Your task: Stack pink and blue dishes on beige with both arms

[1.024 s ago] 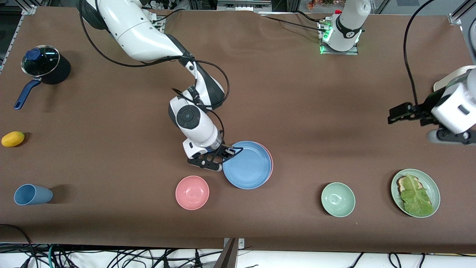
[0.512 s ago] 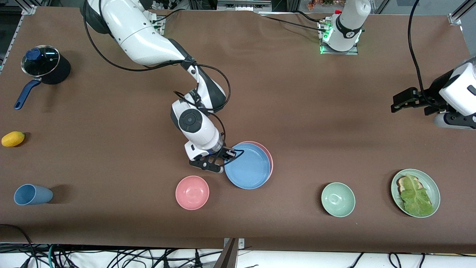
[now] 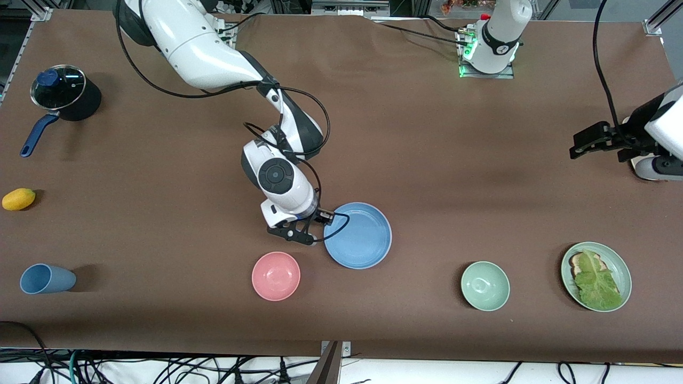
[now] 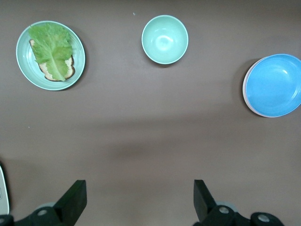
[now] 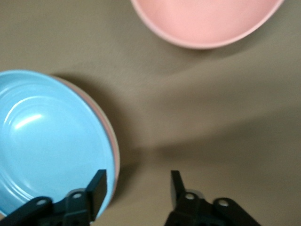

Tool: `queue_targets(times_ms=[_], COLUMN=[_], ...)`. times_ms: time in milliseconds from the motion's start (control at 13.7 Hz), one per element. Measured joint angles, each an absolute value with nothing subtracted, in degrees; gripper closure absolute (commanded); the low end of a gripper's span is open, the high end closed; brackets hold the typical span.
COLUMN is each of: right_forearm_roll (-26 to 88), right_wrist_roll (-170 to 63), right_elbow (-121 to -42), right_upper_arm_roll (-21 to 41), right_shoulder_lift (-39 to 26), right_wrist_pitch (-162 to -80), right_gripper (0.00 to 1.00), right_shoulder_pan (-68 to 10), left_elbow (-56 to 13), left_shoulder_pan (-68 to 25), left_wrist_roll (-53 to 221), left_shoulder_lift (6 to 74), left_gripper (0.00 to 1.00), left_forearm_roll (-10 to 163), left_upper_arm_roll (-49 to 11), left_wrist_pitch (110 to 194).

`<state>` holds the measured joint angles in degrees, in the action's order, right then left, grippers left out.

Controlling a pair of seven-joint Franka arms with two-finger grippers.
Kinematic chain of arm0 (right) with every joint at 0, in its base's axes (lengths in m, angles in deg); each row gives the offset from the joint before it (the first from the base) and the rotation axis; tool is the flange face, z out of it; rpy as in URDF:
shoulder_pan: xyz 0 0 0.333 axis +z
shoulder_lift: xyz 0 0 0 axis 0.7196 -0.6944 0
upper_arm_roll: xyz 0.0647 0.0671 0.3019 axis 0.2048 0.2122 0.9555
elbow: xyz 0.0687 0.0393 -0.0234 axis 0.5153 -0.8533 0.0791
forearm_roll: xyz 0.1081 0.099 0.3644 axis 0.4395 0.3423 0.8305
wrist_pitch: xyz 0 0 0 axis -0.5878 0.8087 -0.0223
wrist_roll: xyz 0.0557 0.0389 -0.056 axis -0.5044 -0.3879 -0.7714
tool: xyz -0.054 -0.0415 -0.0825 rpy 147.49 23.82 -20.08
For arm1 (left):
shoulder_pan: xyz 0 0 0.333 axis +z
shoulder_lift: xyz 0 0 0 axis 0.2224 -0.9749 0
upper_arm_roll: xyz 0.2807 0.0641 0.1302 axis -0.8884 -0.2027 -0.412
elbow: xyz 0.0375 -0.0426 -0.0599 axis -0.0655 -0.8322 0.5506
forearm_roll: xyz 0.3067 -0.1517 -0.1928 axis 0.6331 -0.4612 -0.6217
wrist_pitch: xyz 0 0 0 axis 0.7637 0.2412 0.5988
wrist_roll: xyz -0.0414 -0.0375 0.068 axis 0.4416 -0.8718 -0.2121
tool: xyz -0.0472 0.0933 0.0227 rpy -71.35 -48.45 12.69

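While the right end effector [image 3: 309, 230] sits low at the rim of the blue plate [image 3: 358, 235], its fingers are apart and grip nothing. That plate lies on the pink plate [image 5: 111, 141], whose edge just peeks out beneath; the beige plate's rim shows too. The left end effector [image 3: 586, 143], fingers apart, waits well away over the desk [image 3: 427, 160], so the right arm is nearer.

three stacked plates: blue plate [image 3: 358, 236] on top, pink plate [image 5: 111, 141] and beige plate [image 5: 116, 157] as rims beneath. two bowls: pink bowl [image 3: 276, 276], green bowl [image 3: 485, 286]. one lettuce plate [image 3: 621, 269], one cup [image 3: 46, 279], one pot [image 3: 65, 98], one lemon [image 3: 18, 199].
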<state>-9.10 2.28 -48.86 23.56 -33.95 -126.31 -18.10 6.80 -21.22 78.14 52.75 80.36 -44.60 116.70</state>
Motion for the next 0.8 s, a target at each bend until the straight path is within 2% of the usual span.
queue_targets(times_ms=[220,439,805], right_forearm_roll=[-9.93,-9.93,-7.25], right_wrist_roll=[-2.44,-7.76,-20.90], right_elbow=[-48.51,-49.03,-57.06], right_upper_arm_roll=[22.23,18.18,16.71], right_shoulder_lift=[-29.19,-23.62,-10.07], right_wrist_pitch=[-120.32,-112.64,-104.87], right_gripper=[0.00,0.00,0.00], right_shoulder_pan=[-19.83,-21.29,-25.60], left_elbow=[6.75,6.17,5.81], left_shoulder_pan=[-21.21,-21.22,-20.57], left_wrist_roll=[78.14,78.14,78.09], left_shoulder_lift=[53.71,53.66,53.64], left_gripper=[0.00,0.00,0.00], left_forearm_roll=[80.36,80.36,80.36], left_upper_arm_roll=[-44.59,-44.58,-44.62], left_wrist_pitch=[116.66,116.66,116.68])
